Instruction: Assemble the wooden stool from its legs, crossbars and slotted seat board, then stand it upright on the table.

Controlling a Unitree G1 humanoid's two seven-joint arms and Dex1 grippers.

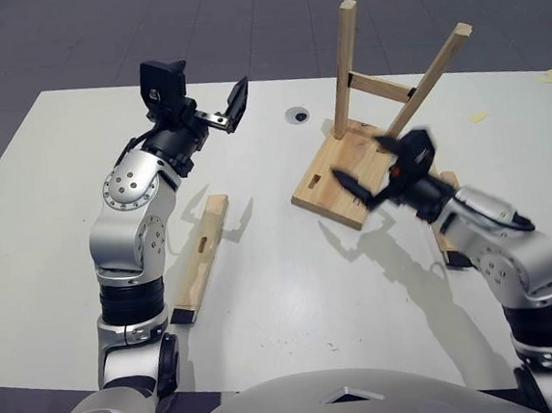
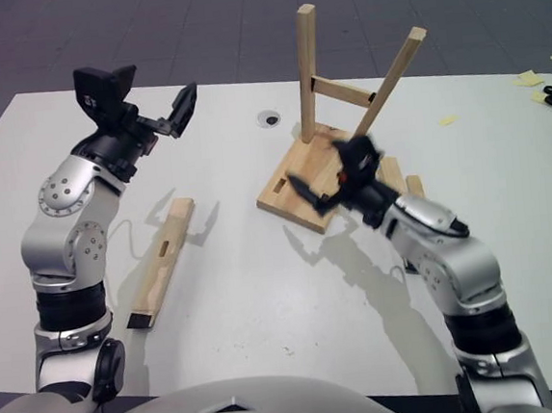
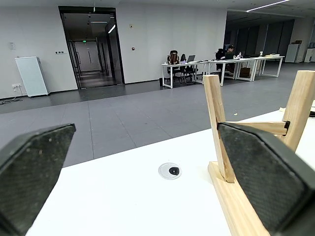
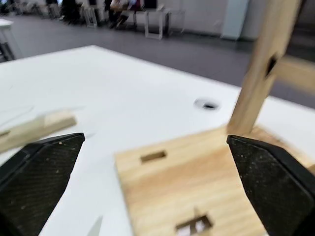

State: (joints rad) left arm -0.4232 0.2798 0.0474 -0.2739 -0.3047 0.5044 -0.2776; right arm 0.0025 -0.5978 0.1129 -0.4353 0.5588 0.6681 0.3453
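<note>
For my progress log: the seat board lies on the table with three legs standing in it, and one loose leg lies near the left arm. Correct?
Not three: the left eye view shows two legs standing in the seat board. The loose leg near the left arm is right.

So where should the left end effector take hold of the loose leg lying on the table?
Grip the leg across its narrow width near mid-length, beside the slot, coming straight down from above. It lies flat on the table with both long sides free, so the open left end effector can straddle it and it should lift balanced.
</note>
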